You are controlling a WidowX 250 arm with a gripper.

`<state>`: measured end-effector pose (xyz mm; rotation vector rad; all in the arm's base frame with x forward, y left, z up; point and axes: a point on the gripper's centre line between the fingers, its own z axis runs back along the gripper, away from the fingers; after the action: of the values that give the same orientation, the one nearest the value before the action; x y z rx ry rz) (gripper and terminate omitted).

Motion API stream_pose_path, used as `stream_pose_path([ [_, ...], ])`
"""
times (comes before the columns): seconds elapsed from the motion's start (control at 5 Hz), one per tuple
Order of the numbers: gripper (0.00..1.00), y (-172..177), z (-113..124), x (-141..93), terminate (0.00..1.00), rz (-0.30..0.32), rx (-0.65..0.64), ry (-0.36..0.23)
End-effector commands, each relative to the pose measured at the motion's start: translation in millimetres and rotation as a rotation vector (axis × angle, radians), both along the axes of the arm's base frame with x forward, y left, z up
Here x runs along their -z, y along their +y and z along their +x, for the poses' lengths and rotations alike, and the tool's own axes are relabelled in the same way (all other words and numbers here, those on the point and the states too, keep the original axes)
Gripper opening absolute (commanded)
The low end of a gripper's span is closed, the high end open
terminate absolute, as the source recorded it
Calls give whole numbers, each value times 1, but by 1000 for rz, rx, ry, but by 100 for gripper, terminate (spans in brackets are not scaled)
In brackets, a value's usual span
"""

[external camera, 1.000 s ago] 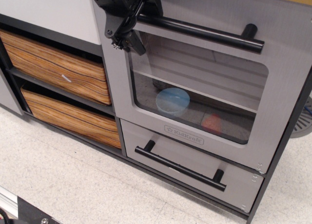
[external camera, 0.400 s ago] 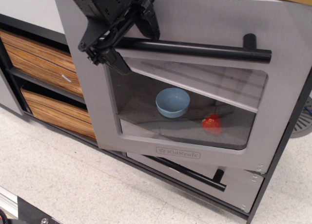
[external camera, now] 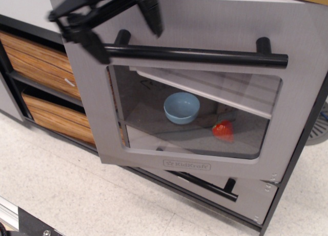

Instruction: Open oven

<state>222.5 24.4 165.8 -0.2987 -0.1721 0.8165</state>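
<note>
While the door is hanging part-way open, these are the facts.

Oven (external camera: 205, 20): sitting in the middle and right of the view, grey, built into a dark frame.
Door (external camera: 92, 128): swinging out on hinges at its right edge, its left edge standing well forward of the frame; the embossed logo is showing on the bottom strip.
Handle (external camera: 205, 56): long black bar running across the top of the door on two posts.
Window (external camera: 205, 118): clear, with rounded corners, giving a view of the inside.
Bowl (external camera: 182, 107): light blue, sitting on the oven floor behind the glass.
Strawberry (external camera: 223, 130): small and red, lying on the floor to the right of the bowl, apart from it.
Rack (external camera: 205, 92): grey, running across the inside above the bowl.
Gripper (external camera: 120, 25): black and blurred, hovering at the door's top-left corner; its fingers (external camera: 152, 15) are standing spread apart, one above the bar and one at the bar's left end, nothing clamped between them.
Drawer (external camera: 246, 192): grey, lying below the oven, its black bar partly hidden behind the door.
Wood drawers (external camera: 46, 66): two, stacked to the left, the door covering their right ends.
Floor (external camera: 77, 195): pale and speckled.
</note>
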Motion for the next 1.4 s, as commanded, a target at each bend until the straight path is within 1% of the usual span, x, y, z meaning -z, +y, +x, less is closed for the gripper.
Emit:
stream_pose_path([
  [0.0,100,34,-30,51,0,204,243,124],
  [0.2,100,62,-23,70,0,195,192,124],
  [0.4,100,95,-28,76,0,157,152,152],
  [0.6,100,122,-42,72,0,145,156,157],
  [0.8,100,152,-46,72,0,156,71,139],
  [1.0,100,176,-42,64,0,187,6,133],
  [1.2,100,188,-29,59,0,191,-101,95],
])
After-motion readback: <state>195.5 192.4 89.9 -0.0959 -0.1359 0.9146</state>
